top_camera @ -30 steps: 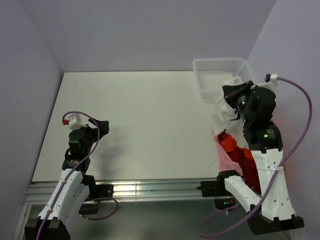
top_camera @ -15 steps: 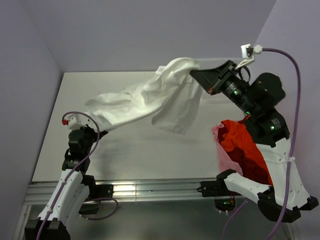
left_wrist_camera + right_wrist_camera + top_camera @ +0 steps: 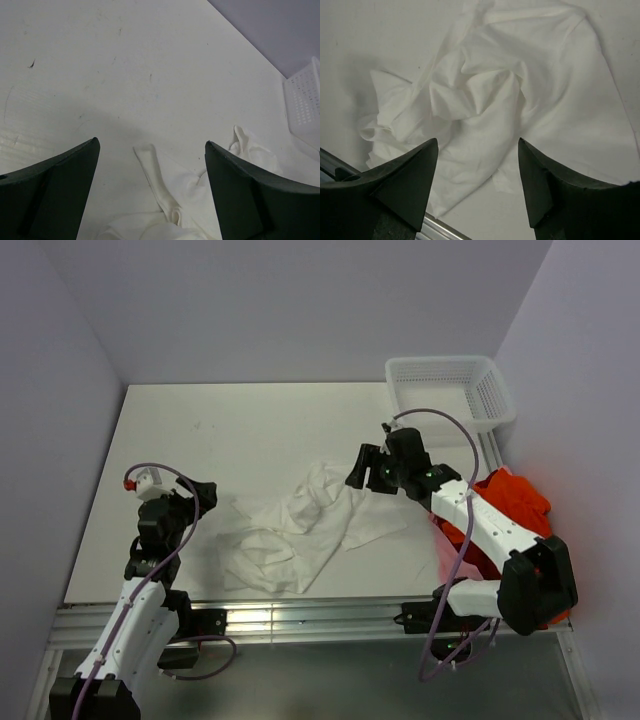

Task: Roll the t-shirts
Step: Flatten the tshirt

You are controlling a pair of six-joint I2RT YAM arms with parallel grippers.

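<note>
White t-shirt: airborne half a second ago, now dropped crumpled on the table, near middle. Right gripper: jaws spread, empty, above it. Left gripper: jaws spread, just beside its edge. Orange-red t-shirts: heaped at right. Flattening likely next, rolling not begun.
</note>
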